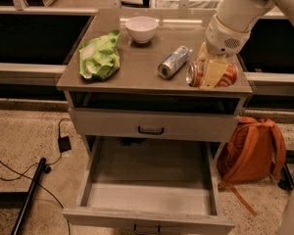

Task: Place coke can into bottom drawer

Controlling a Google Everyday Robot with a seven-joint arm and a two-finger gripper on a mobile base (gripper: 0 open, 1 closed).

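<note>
**Camera view, looking down on the cabinet.** I see the gripper [208, 68] at the right front corner of the cabinet top [137, 70], with the white arm [237, 13] coming down to it from the upper right. The coke can [228, 76] lies on its side there, its silver end facing left. The fingers straddle it: one cream finger [212, 74] lies flat across the can's near side and the other sits behind it. They appear to be pinching the can, though I cannot tell whether it is resting on the top or just lifted off it.

Just left of the coke can, and apart from it, a silver-and-blue can [173, 61] also lies on its side. A white bowl [141, 28] stands at the back centre and a crumpled green bag [100, 55] lies on the left.

Below the top, the upper drawer [108, 124] is shut, its black handle [151, 130] at centre. The bottom drawer [147, 197] is pulled fully out towards me, and its floor is in plain view.

An orange backpack [252, 148] leans on the floor beside the cabinet's right side. Dark cables [63, 143] and a black pole [32, 192] lie on the speckled floor to the left.
</note>
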